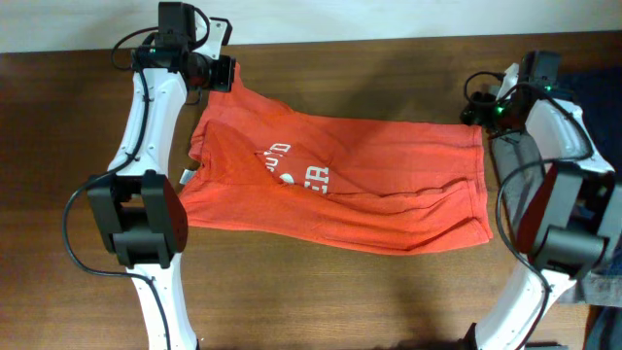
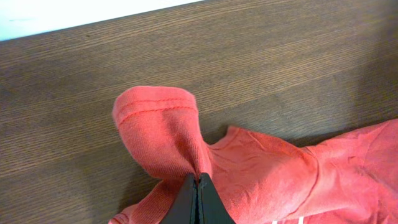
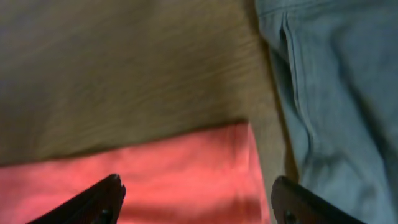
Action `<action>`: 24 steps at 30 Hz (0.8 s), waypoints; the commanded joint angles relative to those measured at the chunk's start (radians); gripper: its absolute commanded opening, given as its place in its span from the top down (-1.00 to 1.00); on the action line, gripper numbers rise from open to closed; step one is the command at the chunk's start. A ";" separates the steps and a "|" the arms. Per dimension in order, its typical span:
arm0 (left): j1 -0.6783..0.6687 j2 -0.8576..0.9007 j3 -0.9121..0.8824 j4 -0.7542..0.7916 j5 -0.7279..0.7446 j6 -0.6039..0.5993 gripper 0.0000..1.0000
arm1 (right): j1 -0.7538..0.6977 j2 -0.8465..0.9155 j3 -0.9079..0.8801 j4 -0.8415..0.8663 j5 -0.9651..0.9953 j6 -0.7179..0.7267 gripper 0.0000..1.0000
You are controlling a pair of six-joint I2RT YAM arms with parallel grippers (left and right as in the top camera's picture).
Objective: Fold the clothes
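The orange-red T-shirt lies spread across the middle of the wooden table, partly folded, with bits of white print showing left of centre. My left gripper is at the shirt's far left corner, shut on a sleeve; in the left wrist view the jaws pinch the red cloth, and the hemmed sleeve stands up in a loop. My right gripper is open just above the shirt's far right corner; its two fingertips straddle the cloth without holding it.
A grey-blue garment lies to the right of the shirt's corner, at the table's right edge. A pale wall strip runs along the table's far edge. Bare wood lies in front of the shirt.
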 commanded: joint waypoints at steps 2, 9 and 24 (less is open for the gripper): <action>0.001 -0.004 0.005 -0.001 0.018 0.006 1.00 | -0.006 0.075 0.012 0.038 0.012 -0.007 -0.52; 0.001 -0.004 0.005 0.003 0.018 0.005 1.00 | -0.006 0.100 0.011 0.046 0.020 -0.007 0.05; 0.002 -0.039 0.006 -0.018 0.018 0.005 1.00 | -0.007 -0.049 0.100 -0.178 0.019 -0.084 0.92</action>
